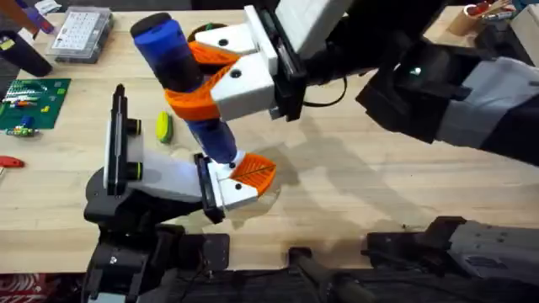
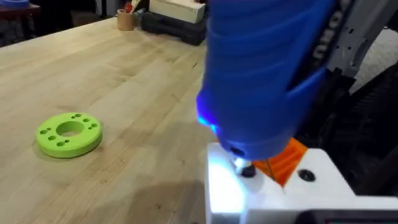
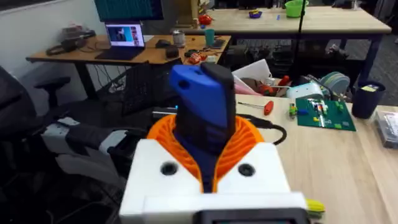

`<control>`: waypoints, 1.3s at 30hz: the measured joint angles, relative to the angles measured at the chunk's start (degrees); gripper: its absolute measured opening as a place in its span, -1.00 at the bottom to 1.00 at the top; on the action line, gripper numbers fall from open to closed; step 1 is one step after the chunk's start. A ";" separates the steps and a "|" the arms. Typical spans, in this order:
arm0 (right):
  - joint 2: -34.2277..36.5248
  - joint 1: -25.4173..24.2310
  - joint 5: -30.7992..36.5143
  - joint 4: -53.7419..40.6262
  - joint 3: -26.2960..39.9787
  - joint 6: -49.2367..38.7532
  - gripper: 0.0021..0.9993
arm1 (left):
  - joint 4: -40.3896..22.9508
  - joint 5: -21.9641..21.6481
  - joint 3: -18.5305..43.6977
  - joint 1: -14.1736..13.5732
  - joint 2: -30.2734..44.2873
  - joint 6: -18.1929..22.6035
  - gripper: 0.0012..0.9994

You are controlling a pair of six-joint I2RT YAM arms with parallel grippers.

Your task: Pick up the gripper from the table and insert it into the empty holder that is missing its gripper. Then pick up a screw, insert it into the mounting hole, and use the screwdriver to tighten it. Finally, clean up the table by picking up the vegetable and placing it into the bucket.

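My right gripper (image 1: 184, 80) reaches in from the upper right and is shut on the blue screwdriver (image 1: 168, 46), holding it nearly upright. The screwdriver (image 2: 267, 74) has its lit tip on a dark screw (image 2: 245, 169) in the white block of the small orange gripper (image 1: 253, 172). That gripper sits at the end of the white holder (image 1: 160, 177), which is carried by my left arm. In the right wrist view the orange fingers (image 3: 239, 146) clasp the screwdriver (image 3: 202, 99). The yellow-and-green vegetable (image 1: 163, 126) lies on the table beside the holder's black plate (image 1: 118, 126). The bucket is on the far table.
A green board (image 1: 29, 101), a clear parts box (image 1: 80, 32) and a red-handled tool (image 1: 8, 162) lie at the far left. A green ring (image 2: 68, 132) rests flat on the wood. Bare table (image 1: 404, 185) stretches to the right.
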 joint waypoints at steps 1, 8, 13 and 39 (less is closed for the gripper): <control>0.00 0.00 -0.01 0.24 -0.01 0.06 -0.86 | 0.01 0.00 0.00 0.00 0.00 0.01 -0.98; 0.11 0.00 -0.05 3.59 -0.04 1.49 -0.87 | 0.02 0.00 0.00 0.00 0.00 0.03 -0.98; 0.22 0.00 -0.14 8.23 -0.19 3.44 -0.87 | 0.02 -0.01 0.00 0.00 0.00 0.03 -0.98; 0.22 -1.93 -1.77 5.89 -0.23 9.05 -0.87 | 0.00 0.00 0.00 0.00 0.00 0.03 -0.98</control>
